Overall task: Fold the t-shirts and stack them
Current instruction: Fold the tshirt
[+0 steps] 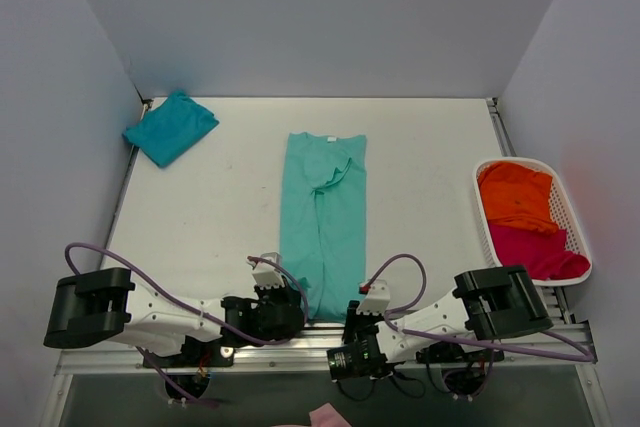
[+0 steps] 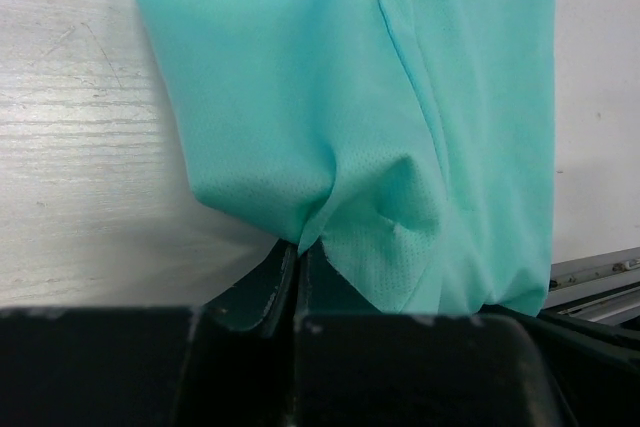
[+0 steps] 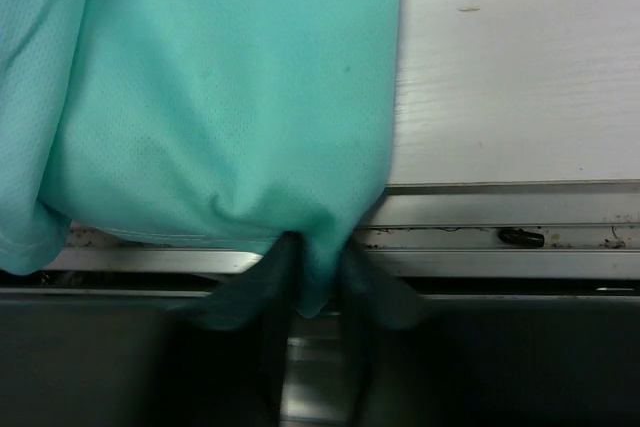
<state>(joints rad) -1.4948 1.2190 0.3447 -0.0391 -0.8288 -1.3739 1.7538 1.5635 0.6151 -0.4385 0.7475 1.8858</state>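
Observation:
A light mint-green t-shirt (image 1: 323, 217) lies folded into a long narrow strip down the middle of the table, collar at the far end. My left gripper (image 1: 290, 299) is shut on the near left corner of its hem; in the left wrist view the fingertips (image 2: 298, 252) pinch a pucker of the mint-green t-shirt (image 2: 350, 97). My right gripper (image 1: 350, 311) holds the near right corner. In the right wrist view its gripper (image 3: 317, 267) has a bunch of the mint-green t-shirt (image 3: 220, 97) squeezed between the fingers, over the table's edge rail. A darker teal t-shirt (image 1: 170, 127) lies folded at the far left corner.
A white basket (image 1: 578, 222) at the right edge holds an orange shirt (image 1: 515, 197) and a magenta shirt (image 1: 535, 249). A metal rail (image 3: 500, 209) runs along the table's near edge. Walls close in the left, right and far sides.

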